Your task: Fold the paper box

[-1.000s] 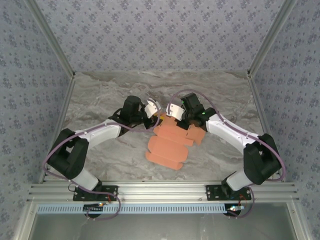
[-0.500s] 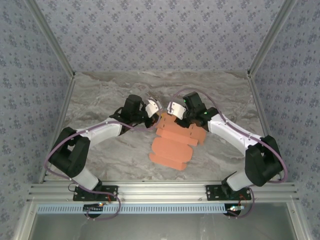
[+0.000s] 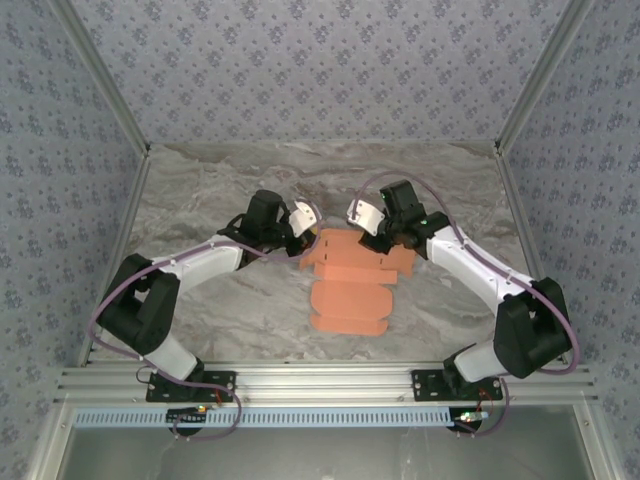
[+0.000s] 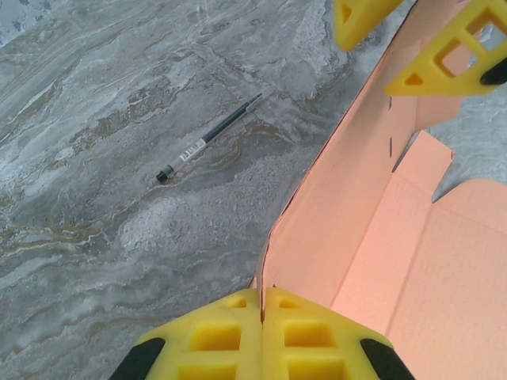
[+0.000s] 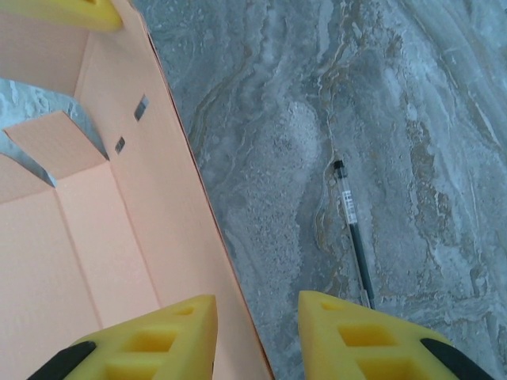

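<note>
Overhead, the grey marbled counter (image 3: 210,190) carries everything, and both arms reach in from its near edge to meet at the middle. The left arm (image 3: 200,265) angles in from the left and the right arm (image 3: 470,265) from the right, their tips near each other over the far end of the box (image 3: 348,295). The box is a salmon-orange die-cut sheet lying mostly flat at the counter's centre. Its rounded flaps point toward the arm bases, and its far long panel is raised as a wall.

From the left wrist, that wall (image 4: 348,198) stands up from the flat sheet and runs away toward the top right. The left jaws are pressed together on the wall's near top corner, the card edge running straight into the seam between the yellow pads (image 4: 230,336). At the wall's far end the right arm's pads (image 4: 440,51) sit one on each side of it.

From the right wrist, the right jaws are spread, and the wall's top edge passes through the gap between them. One pad (image 5: 150,336) hangs over the card's inner face and the other over bare counter. Whether either touches the card cannot be told.

A black pen (image 4: 207,138) lies on the counter beyond the wall, apart from the box. Small slots (image 5: 141,107) pierce the wall near its fold.
</note>
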Controlling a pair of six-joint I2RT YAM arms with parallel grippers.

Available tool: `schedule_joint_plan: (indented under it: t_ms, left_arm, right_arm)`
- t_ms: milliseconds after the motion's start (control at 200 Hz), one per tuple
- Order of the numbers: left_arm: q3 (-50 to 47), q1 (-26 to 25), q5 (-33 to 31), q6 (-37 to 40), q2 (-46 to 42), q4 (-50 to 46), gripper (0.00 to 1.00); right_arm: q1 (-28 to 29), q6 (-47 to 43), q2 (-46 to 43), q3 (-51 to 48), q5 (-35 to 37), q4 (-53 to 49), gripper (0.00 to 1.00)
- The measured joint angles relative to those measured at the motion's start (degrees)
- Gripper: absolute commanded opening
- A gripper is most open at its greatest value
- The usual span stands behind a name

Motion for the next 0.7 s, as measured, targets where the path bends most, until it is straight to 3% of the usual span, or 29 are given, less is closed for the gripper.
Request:
schedule_joint_plan:
  t_ms: [195, 700]
  left_arm:
    - [0.0, 0.04, 0.02, 0.35, 0.0, -0.02, 0.0]
    - [0.04, 0.33, -0.44, 0.5, 0.0, -0.33, 0.0]
  right_arm:
    - [-0.79, -0.66, 0.42, 0.28, -0.22, -1.92, 0.31]
    - [-0.7, -2.8, 3.48, 1.62, -1.44, -3.82, 0.06]
